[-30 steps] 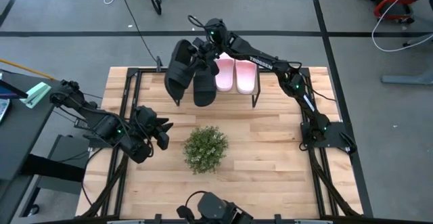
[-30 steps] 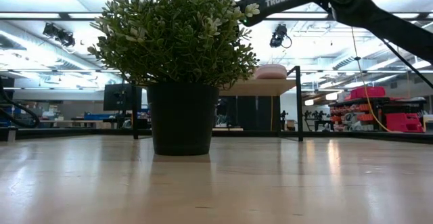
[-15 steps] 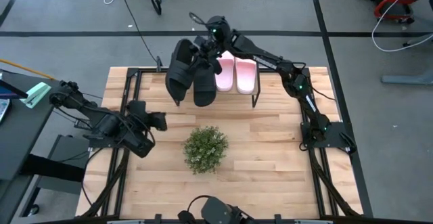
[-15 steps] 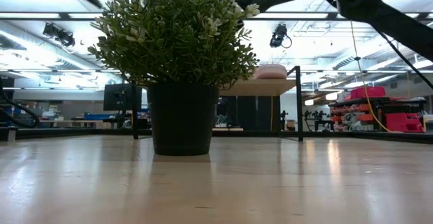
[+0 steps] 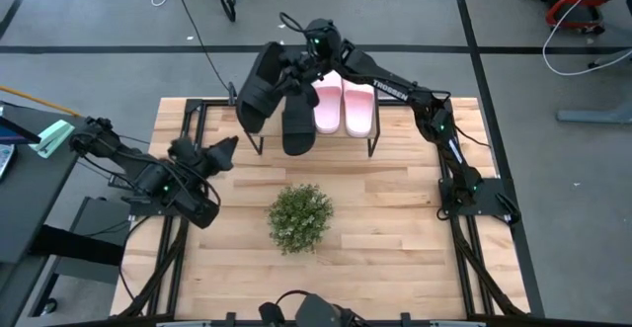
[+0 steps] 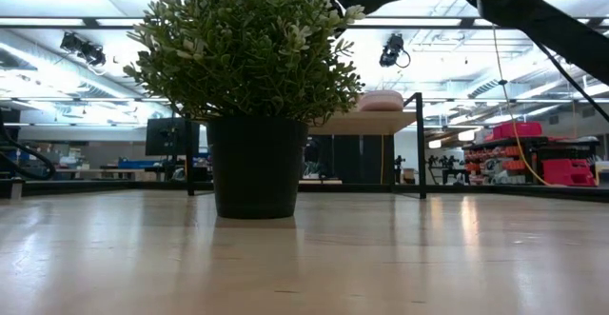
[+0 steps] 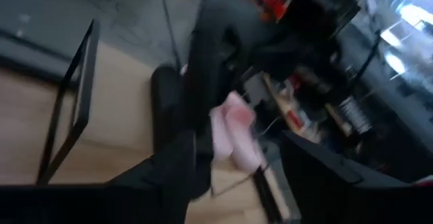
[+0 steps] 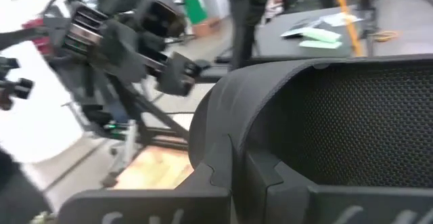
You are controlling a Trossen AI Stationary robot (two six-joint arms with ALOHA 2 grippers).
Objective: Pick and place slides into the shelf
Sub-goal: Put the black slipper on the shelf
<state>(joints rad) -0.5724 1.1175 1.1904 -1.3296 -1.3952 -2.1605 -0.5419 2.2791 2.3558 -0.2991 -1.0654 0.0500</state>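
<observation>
My right gripper [image 5: 299, 67] reaches over the table's far edge and is shut on a black slide [image 5: 257, 88], which is raised and tilted above the left end of the shelf [image 6: 371, 122]. A second black slide [image 5: 298, 127] lies flat on the shelf on its sole. Beside it, two pink-and-white slides [image 5: 344, 110] also lie flat; one pink slide [image 6: 383, 99] shows in the low view. My left gripper [image 5: 219, 149] hangs open above the table's left side, pointing toward the shelf and touching nothing. The left wrist view shows the slides [image 7: 230, 132] ahead of it, blurred. My right gripper holds the black slide by its side, coming at it level from the table's right. The broad strap [image 8: 284, 109] fills the right wrist view and the fingertips show pinching the slide's edge. The slide is lifted clear and tilted, its near end [image 5: 247, 120] lowest.
A potted plant [image 5: 299, 216] in a black pot [image 6: 255, 167] stands mid-table, in front of the shelf. The shelf's thin black legs [image 5: 373, 145] stand near the far edge. Bare wooden tabletop [image 5: 395, 238] lies on the right and near sides.
My right gripper has risen a little, and the black slide has tipped further, its near end swinging toward the table's left. My left gripper has swung from pointing right to pointing toward the shelf, moving toward the far edge.
</observation>
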